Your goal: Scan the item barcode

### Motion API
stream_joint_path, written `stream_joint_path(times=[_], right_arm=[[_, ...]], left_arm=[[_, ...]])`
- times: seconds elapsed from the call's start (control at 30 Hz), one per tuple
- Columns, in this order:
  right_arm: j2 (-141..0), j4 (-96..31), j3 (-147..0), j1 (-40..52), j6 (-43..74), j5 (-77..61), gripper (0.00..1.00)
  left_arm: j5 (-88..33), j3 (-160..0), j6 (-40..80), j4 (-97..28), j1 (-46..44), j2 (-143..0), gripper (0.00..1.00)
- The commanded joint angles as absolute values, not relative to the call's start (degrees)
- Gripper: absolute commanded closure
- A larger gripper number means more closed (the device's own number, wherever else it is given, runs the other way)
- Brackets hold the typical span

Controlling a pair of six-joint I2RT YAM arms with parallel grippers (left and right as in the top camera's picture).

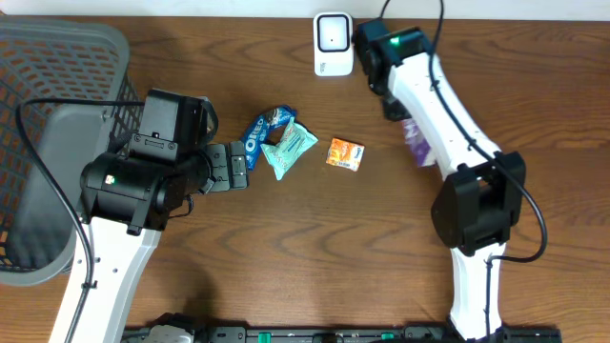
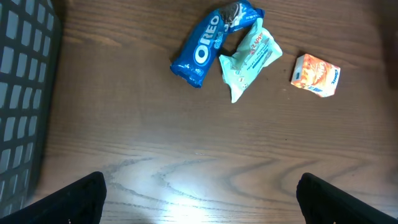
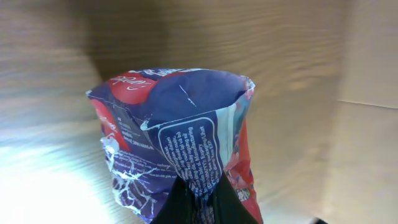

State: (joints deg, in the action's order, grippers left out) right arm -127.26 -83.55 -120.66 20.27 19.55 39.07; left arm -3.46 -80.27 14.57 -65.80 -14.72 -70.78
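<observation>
Over on the right side of the table (image 1: pixel 286 257), your right gripper (image 3: pixel 198 202) is pinched tight on one end of a purple snack packet (image 3: pixel 177 137), the jaws squeezed together with only crumpled foil between them. From the wrist view, the packet's long axis runs straight out from the fingertips. Its far end flares wide and points away from the gripper. A panel of white small print faces the camera, with red patches on either flank. Whether a barcode sits among that print is too small to tell.

From overhead, only a sliver of the packet peeks out from under the right arm, partway along the white link. You can't read from there which way it lies over the table. The scanner (image 1: pixel 333 43), a small white unit, stands at the far edge just beside the arm's far end. The purple sliver is apart from it, lower in the overhead view and to the right.

Now the other side: your left gripper (image 1: pixel 236 165) hangs wide open with nothing in it, aimed toward the blue biscuit pack (image 1: pixel 259 133). That pack lies on a diagonal, touching a pale green pouch (image 1: pixel 289 148) at one end. A small orange box (image 1: pixel 346 153) lies apart to their right. A grey basket (image 1: pixel 57 105) fills the left edge.
</observation>
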Motion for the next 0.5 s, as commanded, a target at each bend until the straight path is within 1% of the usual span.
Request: stream_joint_path(times=[0.0,0.27,0.47], right_arm=[[-128.0,-83.6,-122.1,17.9,21.1,48.4,0.99],[-131.3,-78.5,-120.2,17.8,22.3,50.1,0.99],[-136.1,-77.7,-120.0,20.9,23.6,37.2,0.99]], left_arm=[[-2.7,-80.4,14.2,-66.0,-14.4,-70.8,0.02],[-2.7,-80.4,14.2,-66.0,-14.4,-70.8,0.02],[-2.7,-80.4,14.2,-66.0,-14.4,-70.8,0.02]])
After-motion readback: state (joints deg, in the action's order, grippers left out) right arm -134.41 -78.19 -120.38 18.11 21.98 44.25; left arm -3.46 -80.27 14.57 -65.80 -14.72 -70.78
